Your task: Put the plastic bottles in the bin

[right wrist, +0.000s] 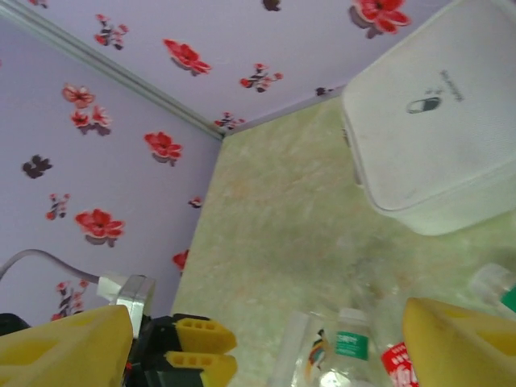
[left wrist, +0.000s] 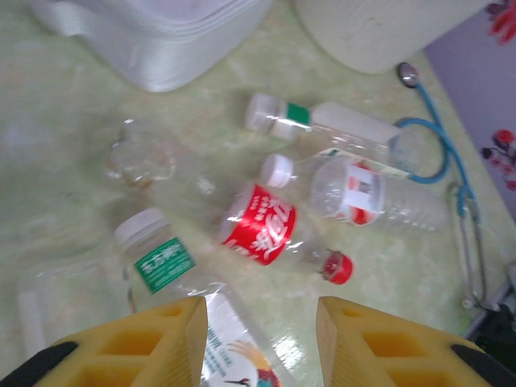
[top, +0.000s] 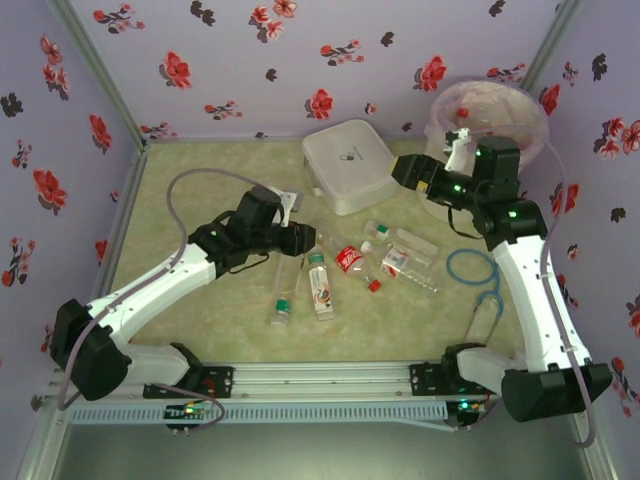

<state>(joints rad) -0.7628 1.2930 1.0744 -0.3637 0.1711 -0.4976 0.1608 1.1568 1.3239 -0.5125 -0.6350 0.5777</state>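
My left hand [left wrist: 262, 326] hovers over a green-labelled bottle [left wrist: 165, 262] lying on the tabletop [left wrist: 72, 185]; my right hand [right wrist: 266, 347] hangs released by the bin [top: 535, 105], so next comes gripping and lifting this bottle across.

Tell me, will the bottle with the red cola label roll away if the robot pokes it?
Probably. The cola bottle is round and lies on its side on the table, so a sideways poke would likely roll it. It looks clear and empty, so it is probably light. Its thin plastic may dent if squeezed.
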